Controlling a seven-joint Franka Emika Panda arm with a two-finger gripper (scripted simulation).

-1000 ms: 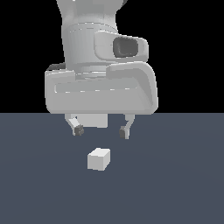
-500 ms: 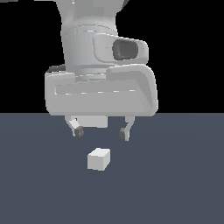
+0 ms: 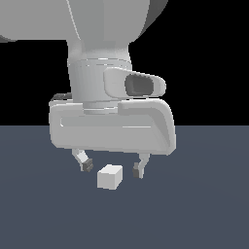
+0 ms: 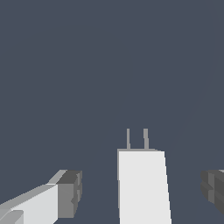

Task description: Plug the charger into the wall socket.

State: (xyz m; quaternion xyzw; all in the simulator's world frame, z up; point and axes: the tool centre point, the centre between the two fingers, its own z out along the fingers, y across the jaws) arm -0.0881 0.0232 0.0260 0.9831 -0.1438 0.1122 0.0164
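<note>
Charger [image 3: 109,176] sits on the dark floor [image 3: 204,214], well clear of any edge visible in the frames, just below and in front of the gripper [image 3: 113,168]. In the wrist view the charger [image 4: 142,186] shows two thin prongs [image 4: 137,139] sticking out of its far face, pointing away from the camera, presumably the insertion direction. Gripper fingers are spread apart, nothing between the pads: one fingertip [image 3: 87,166] to the exterior view's left of the cube, the other [image 3: 137,171] to its right. In the wrist view the body lies between the pads but nearer one side, so not perfectly centred. Looks like a pre-grasp straddle, with the spread set wide to clear the cube's flanks before descending. Wall socket not in either frame, so I can't judge the prongs' alignment to it. No contact with the charger yet, as far as I can tell.
</note>
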